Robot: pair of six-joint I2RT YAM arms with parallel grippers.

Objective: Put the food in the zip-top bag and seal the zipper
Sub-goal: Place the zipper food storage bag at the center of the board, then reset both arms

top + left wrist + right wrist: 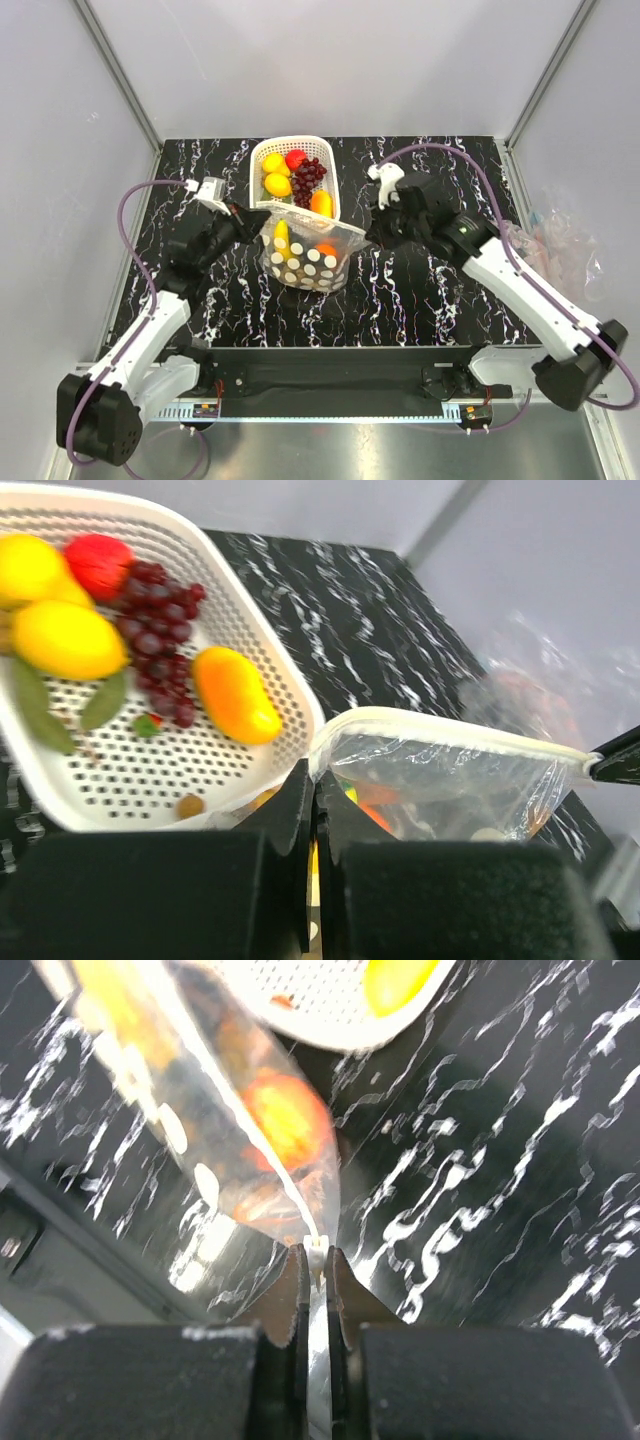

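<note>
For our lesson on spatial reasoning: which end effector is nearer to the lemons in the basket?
Left. The left end effector pinches the bag at its left corner, right by the basket holding the lemons; the right end effector grips the opposite corner, farther off.

On left arm point(150, 335) and right arm point(530, 290) alike, white shells on the long links, black round joints far behind the jaws. Directly behind the jaws, matte black wrist bodies, each with a white camera housing point(208, 190). One purple cable point(125, 205) per arm, from behind the jaws to the base point(100, 420). Black left gripper point(313, 780) and right gripper point(314, 1260): flat fingers point(285, 1295) tapered toward the tips, wide square blocks behind them, pale scuffs on the right one
</note>
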